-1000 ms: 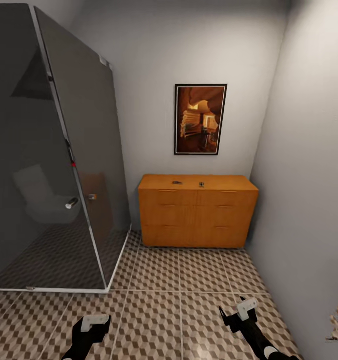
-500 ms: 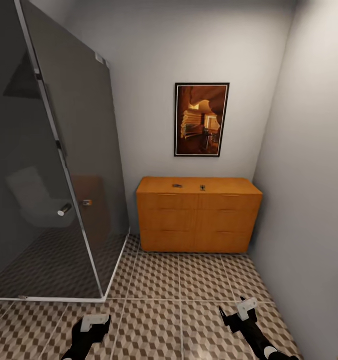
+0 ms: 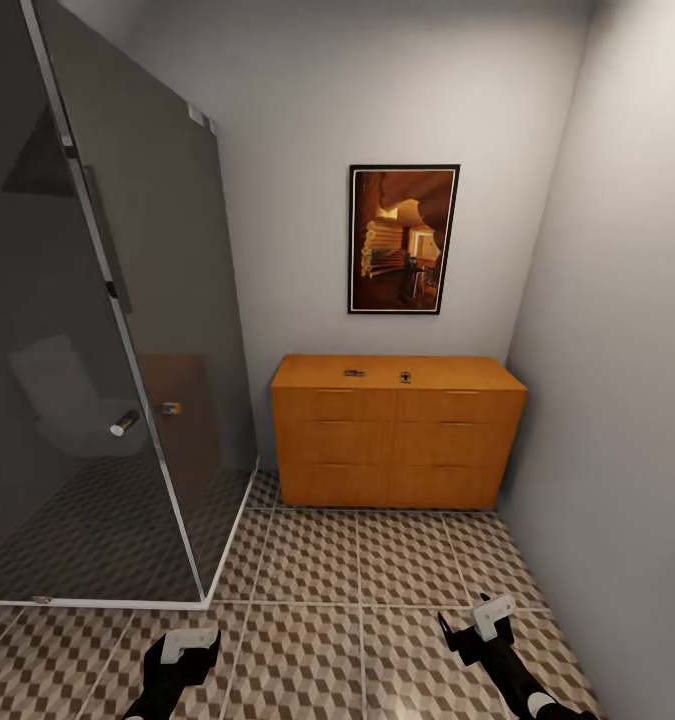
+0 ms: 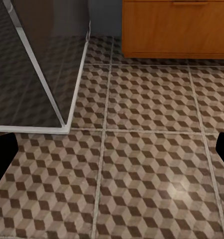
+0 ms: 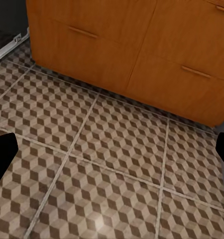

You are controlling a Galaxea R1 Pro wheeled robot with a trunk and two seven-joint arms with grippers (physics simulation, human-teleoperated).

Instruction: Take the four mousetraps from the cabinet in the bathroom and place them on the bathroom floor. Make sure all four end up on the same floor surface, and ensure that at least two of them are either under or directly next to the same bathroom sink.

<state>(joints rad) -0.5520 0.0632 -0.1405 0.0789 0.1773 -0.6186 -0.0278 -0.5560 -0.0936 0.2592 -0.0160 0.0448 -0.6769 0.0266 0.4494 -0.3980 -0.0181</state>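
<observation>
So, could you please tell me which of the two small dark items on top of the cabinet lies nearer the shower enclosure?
The one at, left of centre on the cabinet top. The other sits nearer the middle, farther from the shower glass. Both are too small to identify confidently as mousetraps.

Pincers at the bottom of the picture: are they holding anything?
Nothing is held. The left pincer and right pincer hang open over the bathroom floor, short of the cabinet.

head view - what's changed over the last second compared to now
The whole view has shifted: the camera moved, slightly forward, so the shower glass sits further left and the white object at the right edge has left the frame. Nothing was grasped or released. The cabinet, the small dark items on its top, the picture and both grippers, left and right, kept their arrangement.
</observation>
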